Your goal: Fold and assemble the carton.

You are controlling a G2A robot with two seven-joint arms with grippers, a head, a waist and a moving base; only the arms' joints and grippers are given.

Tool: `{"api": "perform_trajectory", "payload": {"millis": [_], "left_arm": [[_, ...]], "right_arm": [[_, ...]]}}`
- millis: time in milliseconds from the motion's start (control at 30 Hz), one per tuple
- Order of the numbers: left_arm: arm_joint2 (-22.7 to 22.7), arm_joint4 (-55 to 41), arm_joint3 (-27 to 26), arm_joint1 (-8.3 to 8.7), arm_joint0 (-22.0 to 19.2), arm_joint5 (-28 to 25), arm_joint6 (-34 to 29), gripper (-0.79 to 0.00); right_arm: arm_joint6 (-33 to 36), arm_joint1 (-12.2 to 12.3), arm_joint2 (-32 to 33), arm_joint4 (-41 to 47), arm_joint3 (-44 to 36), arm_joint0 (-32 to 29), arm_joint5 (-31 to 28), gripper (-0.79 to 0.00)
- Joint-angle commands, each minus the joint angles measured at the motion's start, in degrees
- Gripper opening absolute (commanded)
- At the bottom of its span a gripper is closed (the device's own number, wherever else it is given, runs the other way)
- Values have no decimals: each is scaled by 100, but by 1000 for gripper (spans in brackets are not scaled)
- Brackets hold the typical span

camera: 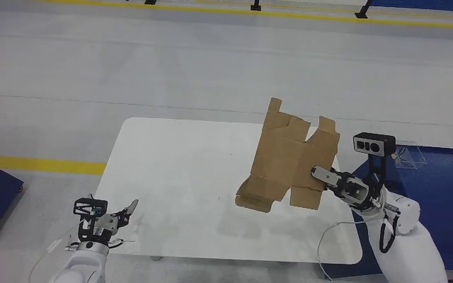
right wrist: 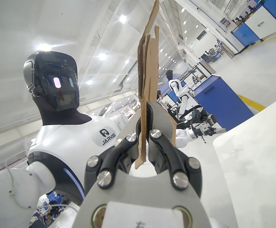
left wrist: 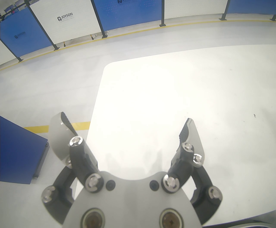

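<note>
One flat carton (camera: 284,164) tight in right hand (camera: 316,172); left hand (left wrist: 127,119) wide open, empty

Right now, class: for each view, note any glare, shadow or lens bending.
Left wrist view: glare whitens the table ahead of the left gripper, and the table edge bows. Right wrist view: ceiling lamps flare behind the carton. Top view: soft, even light.

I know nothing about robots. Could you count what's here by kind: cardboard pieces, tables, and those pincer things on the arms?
Flat brown cardboard carton: 1
White rounded table: 1
Grasping tools: 2, the left tool open over the table, the right tool shut on the carton
Total: 4
</note>
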Motion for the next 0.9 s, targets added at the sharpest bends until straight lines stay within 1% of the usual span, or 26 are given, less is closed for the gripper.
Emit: {"api": "perform_trajectory", "payload": {"millis": [0,267,333,367,467,500,633,700,867], "left_arm": [[0,0,0,0,0,0,0,0],[0,0,0,0,0,0,0,0],[0,0,0,0,0,0,0,0],[0,0,0,0,0,0,0,0],[0,0,0,0,0,0,0,0],[0,0,0,0,0,0,0,0],[0,0,0,0,0,0,0,0],[0,0,0,0,0,0,0,0],[0,0,0,0,0,0,0,0]], "right_arm": [[-4,0,0,-2,1,0,-1,-785],[-36,0,8,-12,-11,-2,12,-785],[-174,-5,85,15,-199,-3,38,-785],[-214,-11,111,217,-274,-20,87,-785],[-261,-28,244,1243,-434,-50,449,-785],[-303,-40,257,1772,-480,-69,706,-785],[-431,-89,404,3986,-575,-42,1979,-785],[-617,-117,480,5042,-543,-12,2635,-785],[-1581,-176,454,7370,-500,-42,4376,-785]]}}
